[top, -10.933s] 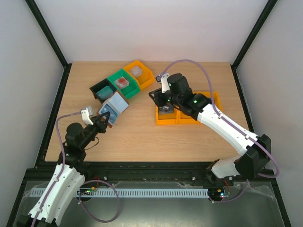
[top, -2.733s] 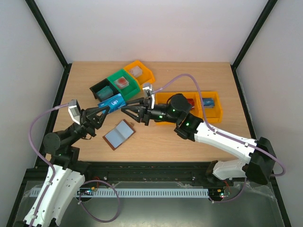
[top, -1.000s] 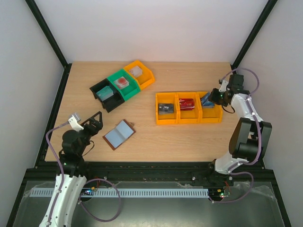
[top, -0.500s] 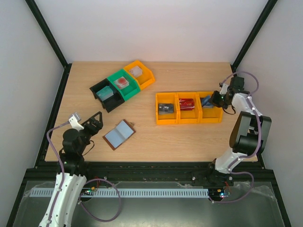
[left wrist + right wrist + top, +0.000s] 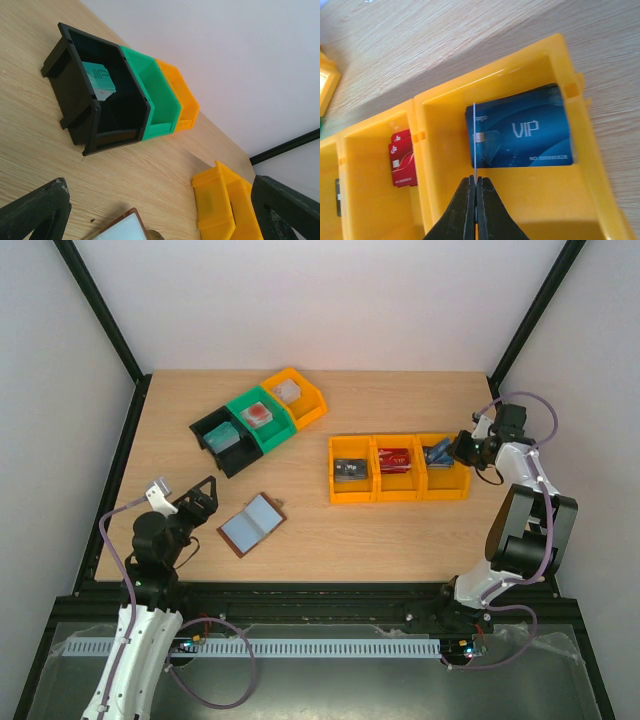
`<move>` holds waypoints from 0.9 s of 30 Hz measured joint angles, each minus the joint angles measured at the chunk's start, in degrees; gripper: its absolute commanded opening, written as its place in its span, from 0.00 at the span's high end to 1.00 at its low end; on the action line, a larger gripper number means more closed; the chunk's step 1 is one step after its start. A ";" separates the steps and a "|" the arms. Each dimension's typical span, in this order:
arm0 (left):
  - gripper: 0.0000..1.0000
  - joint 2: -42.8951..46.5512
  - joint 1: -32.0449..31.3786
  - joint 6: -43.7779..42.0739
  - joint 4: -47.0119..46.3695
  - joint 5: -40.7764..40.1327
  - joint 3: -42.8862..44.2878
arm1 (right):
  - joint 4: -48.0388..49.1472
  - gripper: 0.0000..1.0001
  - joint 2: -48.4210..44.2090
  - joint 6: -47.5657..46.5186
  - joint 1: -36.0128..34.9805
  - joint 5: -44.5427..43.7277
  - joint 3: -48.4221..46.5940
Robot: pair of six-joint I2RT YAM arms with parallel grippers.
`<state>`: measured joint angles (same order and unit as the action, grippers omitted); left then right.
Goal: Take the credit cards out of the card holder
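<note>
While clamped on a card [image 5: 475,130] seen edge-on, the right pincer [image 5: 475,180] hangs over the yellow bin [image 5: 495,80] near the tabletop's [image 5: 330,540] right edge, a blue card [image 5: 525,135] lying inside. The left pincer [image 5: 212,495] gapes empty; the wallet [image 5: 250,523] lies unfolded beside it, toward the front-left corner.

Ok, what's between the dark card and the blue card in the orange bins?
A red card, lying in the middle orange bin; the top view shows it best.

Right pincer [image 5: 476,181] clamped on edge-on card [image 5: 475,130] over blue VIP card [image 5: 530,135]
</note>
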<state>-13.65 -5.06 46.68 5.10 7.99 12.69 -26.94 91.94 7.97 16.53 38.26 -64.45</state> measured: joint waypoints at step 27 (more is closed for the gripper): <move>0.01 0.02 0.00 0.00 -0.02 0.50 0.00 | 6.75 0.77 3.37 6.01 0.70 -4.94 0.72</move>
<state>-13.63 -5.06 46.68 5.08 8.49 12.69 -20.18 95.31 13.98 17.23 33.32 -63.72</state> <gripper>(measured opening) 0.994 0.178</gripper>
